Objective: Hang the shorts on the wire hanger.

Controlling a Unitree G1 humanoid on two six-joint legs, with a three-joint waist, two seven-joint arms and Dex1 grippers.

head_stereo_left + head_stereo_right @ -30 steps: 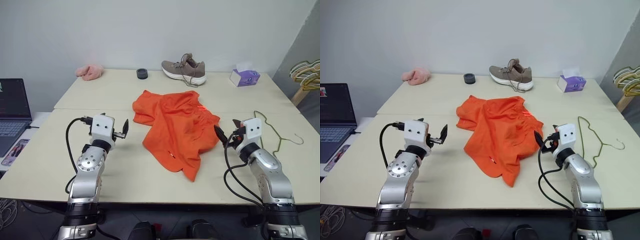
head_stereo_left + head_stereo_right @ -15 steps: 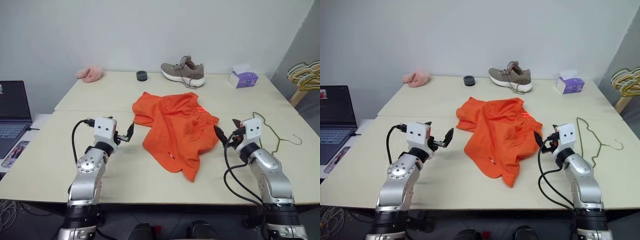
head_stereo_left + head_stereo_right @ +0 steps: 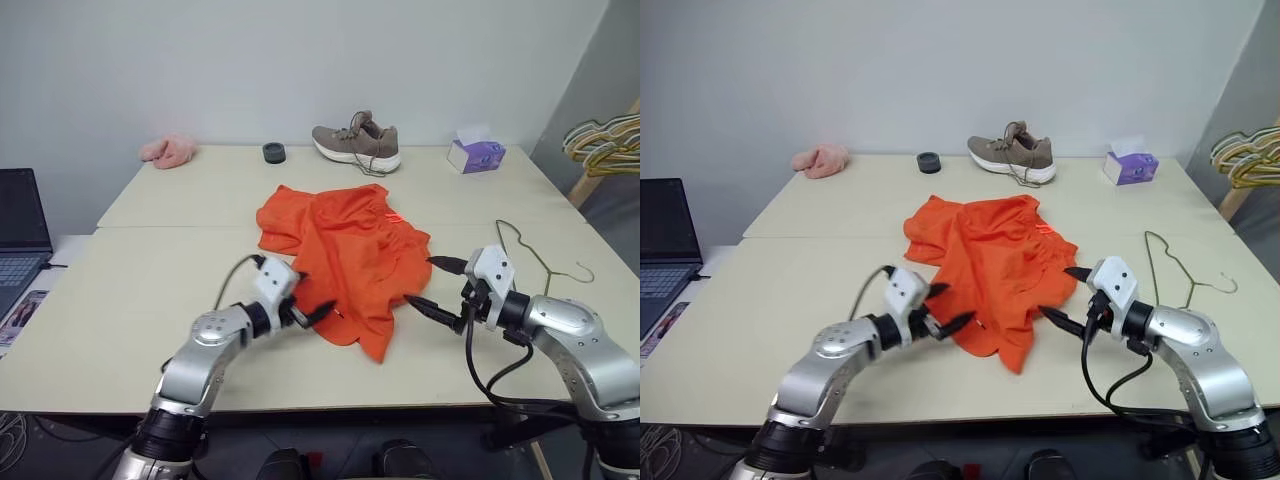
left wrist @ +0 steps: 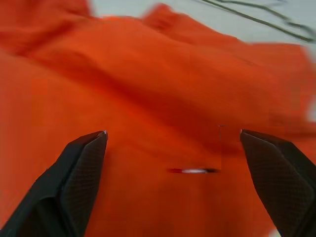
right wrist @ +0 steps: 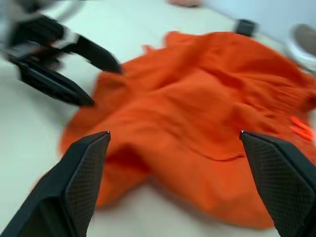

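Head views: your shorts (image 3: 345,255) lie crumpled mid-table, untouched. The wire hanger (image 3: 540,262) lies flat near the table's right edge, well apart from them. Nothing hung yet; all steps remain.

Your left gripper (image 3: 310,312) sits spread at the shorts' near-left hem; your right gripper (image 3: 432,286) is spread at their right side.

Left wrist view: fingers (image 4: 81,168) wide, orange fabric between, not pinched.

Right wrist view: fingers (image 5: 84,173) wide, facing the shorts; nothing held.
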